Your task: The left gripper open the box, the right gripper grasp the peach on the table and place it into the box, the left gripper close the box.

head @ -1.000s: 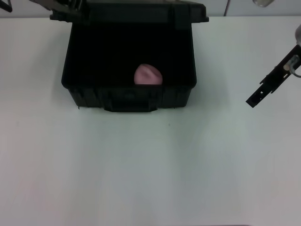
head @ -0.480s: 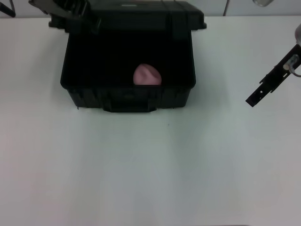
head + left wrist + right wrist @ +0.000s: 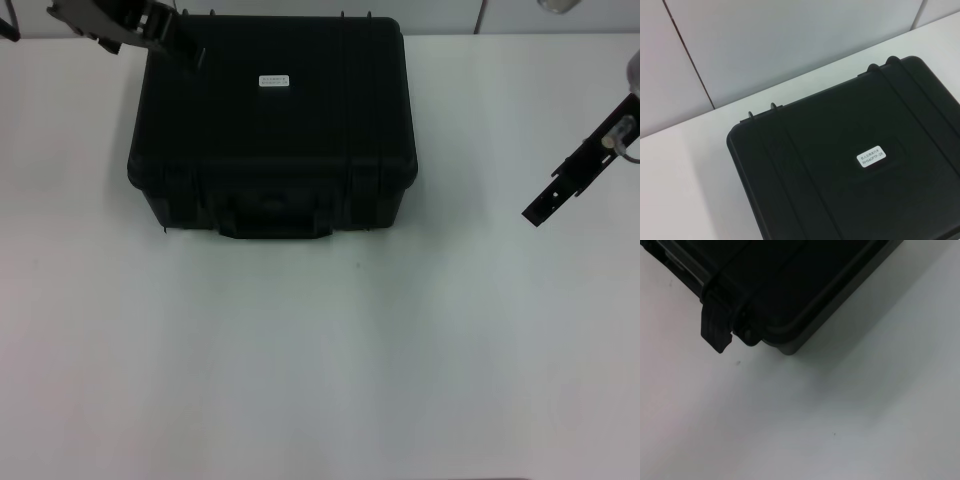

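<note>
The black box [image 3: 270, 130] sits at the back middle of the white table [image 3: 320, 350] with its lid down flat, a small white label [image 3: 273, 80] on top. The peach is hidden. My left gripper [image 3: 175, 45] hovers at the box's back left corner, just over the lid's edge. The left wrist view looks down on the shut lid [image 3: 840, 165] and its label [image 3: 871, 156]. My right gripper [image 3: 537, 215] hangs off to the right of the box, well apart from it. The right wrist view shows a front corner of the box [image 3: 790, 285] with a latch [image 3: 716, 330] sticking out.
A pale panelled wall [image 3: 790, 45] runs behind the table's far edge. Bare white tabletop spreads in front of the box and to both sides of it.
The lid has swung down from upright to flat, covering the peach that lay inside. My left gripper opened fully but stayed in place. The right arm stayed put.
</note>
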Robot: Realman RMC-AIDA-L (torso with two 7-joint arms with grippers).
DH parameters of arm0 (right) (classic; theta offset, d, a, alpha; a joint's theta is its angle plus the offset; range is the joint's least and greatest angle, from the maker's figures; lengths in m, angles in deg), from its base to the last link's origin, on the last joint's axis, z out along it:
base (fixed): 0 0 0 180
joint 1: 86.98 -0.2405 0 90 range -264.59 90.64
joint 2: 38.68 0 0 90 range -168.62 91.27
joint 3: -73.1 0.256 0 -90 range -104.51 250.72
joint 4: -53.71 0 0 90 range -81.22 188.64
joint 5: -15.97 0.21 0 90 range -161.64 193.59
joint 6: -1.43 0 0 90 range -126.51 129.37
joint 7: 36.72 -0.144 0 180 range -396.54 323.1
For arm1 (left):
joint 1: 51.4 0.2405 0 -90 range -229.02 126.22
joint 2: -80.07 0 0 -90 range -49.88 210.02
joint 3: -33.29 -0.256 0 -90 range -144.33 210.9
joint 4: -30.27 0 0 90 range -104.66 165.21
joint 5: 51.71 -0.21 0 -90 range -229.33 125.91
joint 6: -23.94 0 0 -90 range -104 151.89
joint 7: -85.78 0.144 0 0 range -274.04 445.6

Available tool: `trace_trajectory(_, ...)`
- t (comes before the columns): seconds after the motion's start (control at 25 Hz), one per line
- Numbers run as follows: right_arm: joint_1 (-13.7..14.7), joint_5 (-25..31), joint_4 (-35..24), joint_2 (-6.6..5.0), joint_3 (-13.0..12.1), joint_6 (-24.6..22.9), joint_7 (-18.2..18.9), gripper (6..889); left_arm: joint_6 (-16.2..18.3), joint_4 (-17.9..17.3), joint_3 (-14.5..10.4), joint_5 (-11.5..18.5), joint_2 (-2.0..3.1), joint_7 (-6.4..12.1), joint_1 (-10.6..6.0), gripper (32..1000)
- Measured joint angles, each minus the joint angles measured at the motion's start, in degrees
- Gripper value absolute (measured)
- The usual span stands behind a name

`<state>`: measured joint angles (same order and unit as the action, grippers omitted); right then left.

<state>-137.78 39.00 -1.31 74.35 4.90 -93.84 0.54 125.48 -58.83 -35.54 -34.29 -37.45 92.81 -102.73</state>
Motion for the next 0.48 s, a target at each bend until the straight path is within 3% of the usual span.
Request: trace_trajectory(0.48,0.00,0.00,-0.06,0.00,0.00,0.00,0.00,853,0.08,0.17,0.01,-0.09,0.01,0.35,0.01,915)
